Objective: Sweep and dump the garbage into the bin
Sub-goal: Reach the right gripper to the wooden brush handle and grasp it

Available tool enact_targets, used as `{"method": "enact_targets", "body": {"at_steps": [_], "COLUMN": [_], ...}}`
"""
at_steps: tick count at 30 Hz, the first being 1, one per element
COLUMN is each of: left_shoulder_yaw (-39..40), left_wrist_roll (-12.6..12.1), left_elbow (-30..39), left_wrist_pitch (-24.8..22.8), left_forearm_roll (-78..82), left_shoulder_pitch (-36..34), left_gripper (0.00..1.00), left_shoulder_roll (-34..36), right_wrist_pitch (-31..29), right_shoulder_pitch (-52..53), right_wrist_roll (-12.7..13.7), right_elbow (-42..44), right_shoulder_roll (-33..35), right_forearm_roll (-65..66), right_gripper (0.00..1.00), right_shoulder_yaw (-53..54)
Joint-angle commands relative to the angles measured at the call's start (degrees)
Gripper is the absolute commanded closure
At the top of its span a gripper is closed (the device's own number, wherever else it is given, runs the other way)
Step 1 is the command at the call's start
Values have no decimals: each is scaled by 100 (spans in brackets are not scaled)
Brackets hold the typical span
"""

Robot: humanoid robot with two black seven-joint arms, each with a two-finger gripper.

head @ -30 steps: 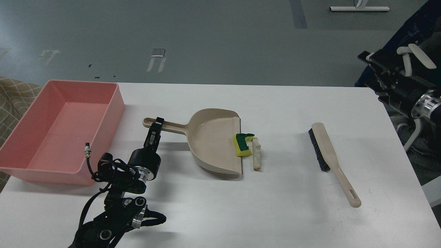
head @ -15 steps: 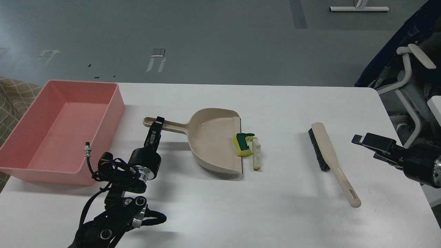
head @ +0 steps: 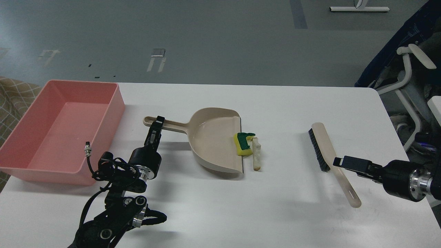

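The yellow sponge scrap with a green top (head: pixel 242 144) lies at the open lip of the beige dustpan (head: pixel 212 141). The white bread-like slice (head: pixel 256 154) lies on the table just right of it. The pink bin (head: pixel 113 103) stands at the far left and looks empty. My left gripper (head: pixel 157 124) is shut on the dustpan's long handle (head: pixel 172 127). My right gripper (head: pixel 339 162) comes in from the right, its tip at the handle of the beige brush (head: pixel 325 141). It shows as one dark bar, so I cannot tell whether it is open or shut.
The brush lies diagonally at the right of the white table (head: pixel 293 213), black bristles facing left. The table's right edge is close behind my right arm. A chair frame (head: pixel 410 86) stands off the table at the right.
My right arm has come down and to the left from the upper right edge, and its gripper tip now reaches the brush handle. The left arm, dustpan and garbage have not moved.
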State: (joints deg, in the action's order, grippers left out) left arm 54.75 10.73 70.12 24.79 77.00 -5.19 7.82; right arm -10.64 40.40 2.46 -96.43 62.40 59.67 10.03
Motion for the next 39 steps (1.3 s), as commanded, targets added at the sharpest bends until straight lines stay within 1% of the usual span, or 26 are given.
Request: {"method": "enact_targets", "body": {"at_steps": [1,12,14,15,18,20,28,33,35,36,39], "left_shoulder_yaw": [0,0,0,0,0,0,0,0,0,0,0], "left_wrist_roll": [-1,-1,-1,-1,-1,-1,-1,-1,-1,-1,-1], "left_elbow": [11,11,11,11,11,11,11,11,11,11,19], "left_wrist_pitch": [0,0,0,0,0,0,0,0,0,0,0], "left_forearm_roll": [-1,8,8,8,8,-1,-1,-1,-1,-1,-1], "left_shoulder_pitch": [0,0,0,0,0,0,0,0,0,0,0], "left_gripper": [100,100,100,100,100,100,100,100,100,100,100], "left_shoulder_roll": [0,-52,-52,-52,-52,-52,-52,-44,-44,-52,-52], "right_wrist_pitch": [1,-96,-96,-96,-96,-96,-96,-96,-96,-96,-96], "right_shoulder_pitch": [3,21,12,12,21,21,21,21,21,21,21], "right_wrist_roll": [9,97,167,228,264,282,282,282,291,334,527], "right_elbow": [1,10,10,10,10,10,19,19,19,19,10], "right_shoulder_roll": [-88,-79,-79,-88,-97,-106,-185,-194,-194,-194,-194], "right_forearm_roll": [89,98,150,246,344,353,353,353,353,353,353], "right_gripper": [2,4,7,12,18,24,30,35,40,47,54], "right_shoulder_yaw": [-97,-141,-150,-159,-229,-255,-264,-264,-264,-264,-264]}}
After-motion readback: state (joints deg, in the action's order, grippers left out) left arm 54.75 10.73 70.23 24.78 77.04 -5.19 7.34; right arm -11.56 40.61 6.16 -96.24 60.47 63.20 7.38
